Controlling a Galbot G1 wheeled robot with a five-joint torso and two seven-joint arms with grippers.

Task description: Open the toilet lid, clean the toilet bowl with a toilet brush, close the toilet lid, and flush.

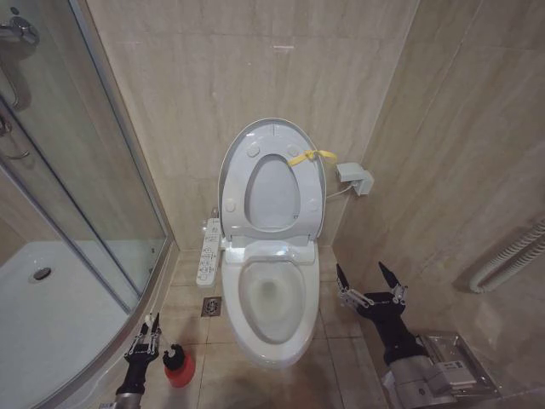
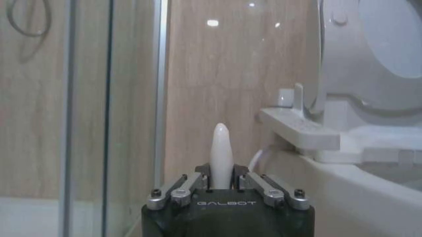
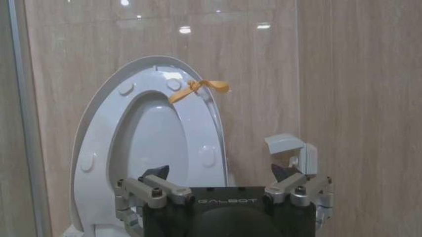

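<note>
Tan tiles cover the walls and floor of this small bathroom, with a glass shower at the left of the frame. One toilet sits in the middle. Its toilet lid (image 1: 274, 136) stands up against the wall, with the ring seat up too, so the toilet bowl (image 1: 272, 294) is open.

The left gripper (image 1: 146, 334), at the lower left, is closed tight on the white handle of the toilet brush (image 2: 221, 155). The brush head sits in one red holder cup (image 1: 179, 368) on the floor beside the bowl.

The right gripper (image 1: 370, 282), at the lower right beside the bowl, has its two fingers wide apart and holds nothing.

I think the opening step is done and the brush step is ending. Next the left gripper needs to open and let go of the brush in its holder.
</note>
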